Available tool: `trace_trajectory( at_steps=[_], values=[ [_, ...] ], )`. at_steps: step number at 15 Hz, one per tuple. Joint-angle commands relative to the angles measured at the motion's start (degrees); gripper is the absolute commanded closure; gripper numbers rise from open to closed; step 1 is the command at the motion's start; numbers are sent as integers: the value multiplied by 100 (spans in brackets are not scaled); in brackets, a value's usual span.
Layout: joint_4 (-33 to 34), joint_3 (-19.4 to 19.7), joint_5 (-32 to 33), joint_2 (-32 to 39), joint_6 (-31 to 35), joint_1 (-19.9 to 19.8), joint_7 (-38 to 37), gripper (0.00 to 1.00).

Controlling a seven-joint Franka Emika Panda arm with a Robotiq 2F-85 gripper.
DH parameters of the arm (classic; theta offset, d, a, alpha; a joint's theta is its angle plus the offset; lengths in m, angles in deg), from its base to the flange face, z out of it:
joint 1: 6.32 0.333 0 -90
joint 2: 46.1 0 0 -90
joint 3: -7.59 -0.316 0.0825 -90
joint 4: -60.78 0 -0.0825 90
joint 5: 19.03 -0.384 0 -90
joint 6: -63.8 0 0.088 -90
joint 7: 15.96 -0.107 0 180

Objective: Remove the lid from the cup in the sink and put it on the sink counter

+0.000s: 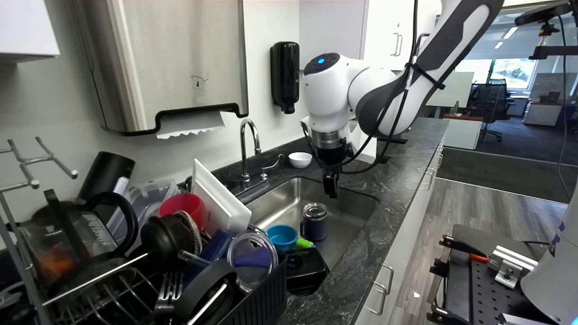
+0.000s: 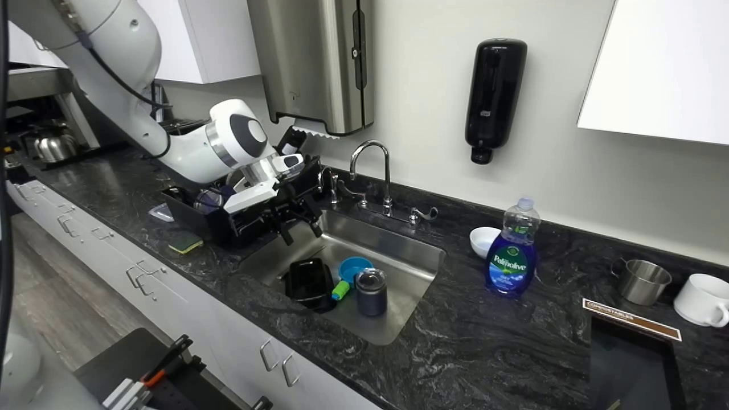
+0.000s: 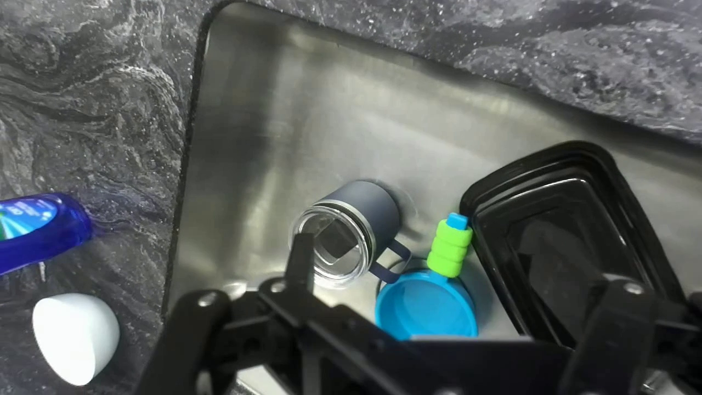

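The cup, a dark blue mug (image 1: 314, 229) with a handle, stands upright in the stainless sink (image 1: 356, 208); it also shows in the other pictures (image 2: 372, 300) (image 3: 366, 207). The clear round lid (image 3: 343, 264) with a dark slider sits on its mouth, also seen from outside (image 2: 370, 278). The dark stone sink counter (image 2: 484, 347) surrounds the basin. My gripper (image 3: 455, 269) is open and empty, pointing down above the sink, apart from the cup; its fingers are spread in an exterior view (image 2: 302, 234). In the wrist view one finger overlaps the lid's edge.
Beside the cup are a blue bowl (image 3: 425, 304) with a green handle and a black container (image 3: 570, 236). A tap (image 2: 387, 176) rises behind the sink. A full dish rack (image 1: 253, 298) flanks it. Soap bottle (image 2: 511, 256) and white bowl (image 2: 484, 240) stand on the counter.
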Motion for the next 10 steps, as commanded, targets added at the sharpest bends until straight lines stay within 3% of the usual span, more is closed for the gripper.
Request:
trace_trajectory(
  at_steps=[1, 10],
  values=[
    [53, 147, 167, 135, 4, 133, -189, 0],
    [396, 241, 437, 620, -12, 231, -415, 0]
  ],
)
